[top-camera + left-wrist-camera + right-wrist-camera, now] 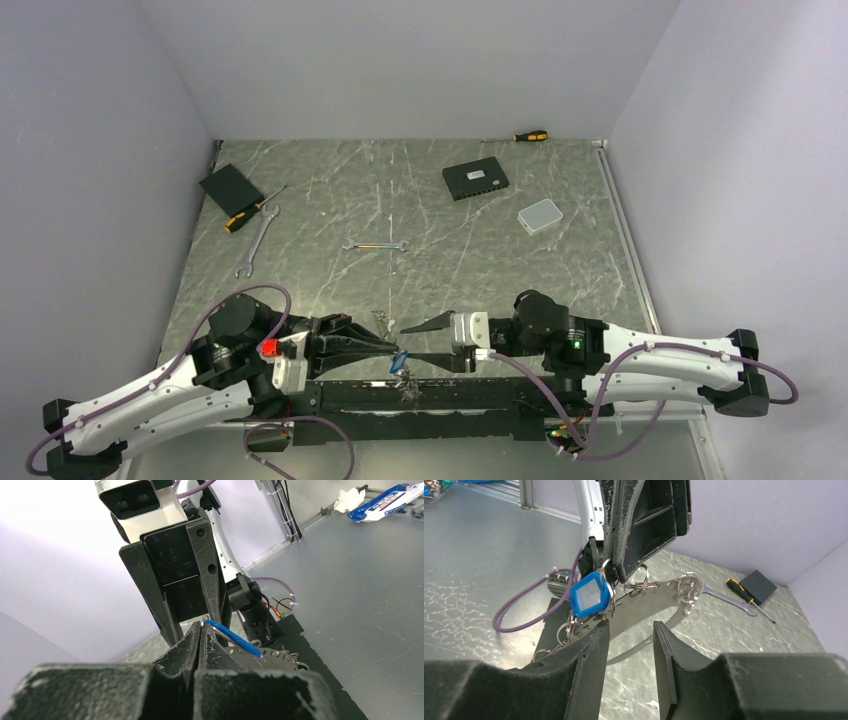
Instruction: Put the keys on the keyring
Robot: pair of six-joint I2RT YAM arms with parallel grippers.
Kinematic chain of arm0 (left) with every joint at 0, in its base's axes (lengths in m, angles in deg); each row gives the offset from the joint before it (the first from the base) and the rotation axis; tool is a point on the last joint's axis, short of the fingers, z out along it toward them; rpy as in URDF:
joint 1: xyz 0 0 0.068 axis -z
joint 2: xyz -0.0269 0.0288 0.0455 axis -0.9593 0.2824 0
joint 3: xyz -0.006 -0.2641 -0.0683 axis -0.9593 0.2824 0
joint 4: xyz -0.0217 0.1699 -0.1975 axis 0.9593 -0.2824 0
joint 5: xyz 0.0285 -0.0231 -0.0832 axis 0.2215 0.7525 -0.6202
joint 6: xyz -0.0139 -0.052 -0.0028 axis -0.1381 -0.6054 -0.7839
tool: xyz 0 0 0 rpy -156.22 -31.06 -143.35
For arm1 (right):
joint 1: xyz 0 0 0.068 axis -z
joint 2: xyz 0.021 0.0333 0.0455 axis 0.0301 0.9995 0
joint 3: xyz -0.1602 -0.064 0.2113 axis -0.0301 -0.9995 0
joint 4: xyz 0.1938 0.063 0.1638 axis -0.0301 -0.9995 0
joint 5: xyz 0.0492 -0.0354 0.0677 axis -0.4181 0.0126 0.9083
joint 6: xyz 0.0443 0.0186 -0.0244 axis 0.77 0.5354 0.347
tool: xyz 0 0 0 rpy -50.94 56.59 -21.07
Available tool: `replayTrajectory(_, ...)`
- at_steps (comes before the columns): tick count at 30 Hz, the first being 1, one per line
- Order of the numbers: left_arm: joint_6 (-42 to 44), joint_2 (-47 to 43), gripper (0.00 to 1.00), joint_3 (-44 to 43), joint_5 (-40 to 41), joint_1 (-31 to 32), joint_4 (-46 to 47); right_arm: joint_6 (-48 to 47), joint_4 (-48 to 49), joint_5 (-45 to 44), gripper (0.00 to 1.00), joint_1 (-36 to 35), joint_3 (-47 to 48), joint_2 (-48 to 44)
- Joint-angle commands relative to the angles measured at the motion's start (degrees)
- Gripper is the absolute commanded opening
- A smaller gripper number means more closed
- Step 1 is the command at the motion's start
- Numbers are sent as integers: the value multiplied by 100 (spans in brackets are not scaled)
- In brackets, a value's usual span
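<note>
Left pincer (392,350): fully closed, tip pinching the keyring (664,592) where the blue tag (590,594) hangs; the tag hides the exact spot between the pads.
Right pincer (631,627): jaws about half apart and holding nothing; its tips face the left pincer's tip, one finger on each side just under the keyring. Whether they touch it cannot be told.
Keyring: held up off the counter (450,260), a flat silvery strip with small rings through its rim, slanting away from the left pincer's tip.
Keyring's near end: silvery, with small rings, below the blue tag, over the black strip (440,395) at the counter's near edge.
Writing: the blue tag has a pale window, with no lettering that can be read. The print on a blue and white packet (385,502) off the counter is too small to read.
Open room: bare marbled counter lies between the pincers and the small spanner (375,244).
Further out, left: the long spanner (257,240), a yellow-handled screwdriver (245,215) and a black box (231,186) lie near the left wall.
Further out, right: a black device (476,180) and a white case (540,215) sit well apart from the pincers.
Edges: pale walls close the counter on the left, back and right. A second screwdriver (530,136) lies against the back wall.
</note>
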Motion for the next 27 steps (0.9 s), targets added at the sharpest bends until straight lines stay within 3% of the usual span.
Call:
replayTrajectory(1, -62, -4, 0, 10, -23, -1, 469, -82, 218, 303, 41, -31, 214, 16)
replayTrajectory(5, -88, 6, 0, 53, -8, -1, 537, -85, 435, 397, 39, -36, 150, -43)
replayTrajectory(11, -155, 39, 0, 126, 2, -1, 673, -150, 710, 501, 28, -34, 210, -9)
replayTrajectory(16, -196, 51, 0, 127, -5, -1, 741, -198, 724, 604, 1, -34, 253, 21)
replayTrajectory(27, -202, -139, 0, 177, -6, -1, 809, 260, 827, 79, 0, -23, -236, -485)
